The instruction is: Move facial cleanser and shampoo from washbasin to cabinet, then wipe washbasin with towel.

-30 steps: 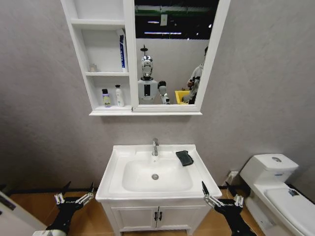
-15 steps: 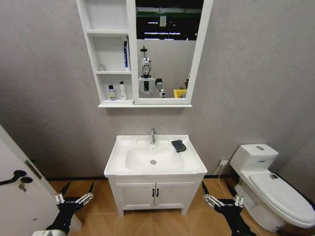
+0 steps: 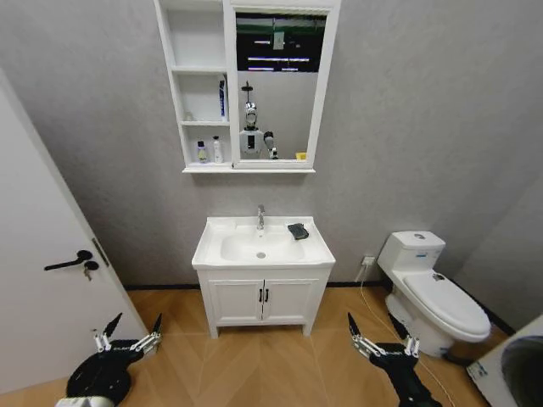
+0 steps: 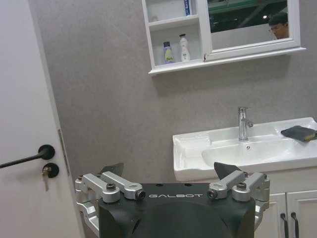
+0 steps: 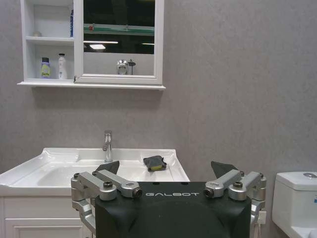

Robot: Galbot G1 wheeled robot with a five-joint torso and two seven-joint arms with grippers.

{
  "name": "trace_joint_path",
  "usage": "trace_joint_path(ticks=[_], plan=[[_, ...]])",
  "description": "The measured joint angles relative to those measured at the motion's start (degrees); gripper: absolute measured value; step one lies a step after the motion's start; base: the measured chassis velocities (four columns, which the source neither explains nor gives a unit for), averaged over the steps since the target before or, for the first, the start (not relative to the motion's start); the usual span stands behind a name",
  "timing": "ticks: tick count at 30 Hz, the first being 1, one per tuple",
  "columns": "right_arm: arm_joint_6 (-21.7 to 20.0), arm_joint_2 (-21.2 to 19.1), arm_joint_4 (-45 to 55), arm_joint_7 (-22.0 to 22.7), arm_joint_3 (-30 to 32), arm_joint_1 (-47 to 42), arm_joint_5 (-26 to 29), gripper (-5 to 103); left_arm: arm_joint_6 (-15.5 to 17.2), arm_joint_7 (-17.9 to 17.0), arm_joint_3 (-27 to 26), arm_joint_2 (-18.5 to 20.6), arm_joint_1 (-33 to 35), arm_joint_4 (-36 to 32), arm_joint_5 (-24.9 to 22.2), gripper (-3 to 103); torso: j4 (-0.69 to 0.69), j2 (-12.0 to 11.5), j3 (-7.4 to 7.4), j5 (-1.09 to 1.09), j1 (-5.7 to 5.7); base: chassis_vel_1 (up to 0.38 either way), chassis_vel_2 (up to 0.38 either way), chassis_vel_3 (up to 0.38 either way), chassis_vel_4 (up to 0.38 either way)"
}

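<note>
Bottles (image 3: 208, 151), apparently two, stood in the cabinet (image 3: 197, 85); wiping remained. Left gripper (image 3: 127, 337) and right gripper (image 3: 382, 341) hung released, well apart from the towel (image 3: 298, 231) on the washbasin (image 3: 212, 254).

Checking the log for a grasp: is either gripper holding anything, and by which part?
Nothing is held. The left gripper and right gripper both hang open and empty, low, well short of the washbasin.
</note>
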Motion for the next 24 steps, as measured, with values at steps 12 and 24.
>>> trace_joint_path(ticks=[12,24], plan=[[0.0,0.0,0.0,0.0,0.0,0.0,0.0,100,0.0,0.0,0.0,0.0,0.0,0.0,0.0,100,0.02,0.0,0.0,0.11,-0.03,0.347,-0.348,-0.339,0.354],[0.0,0.0,0.0,0.0,0.0,0.0,0.0,100,0.0,0.0,0.0,0.0,0.0,0.0,0.0,100,0.01,0.0,0.04,0.03,0.08,0.049,-0.071,-0.098,0.096]])
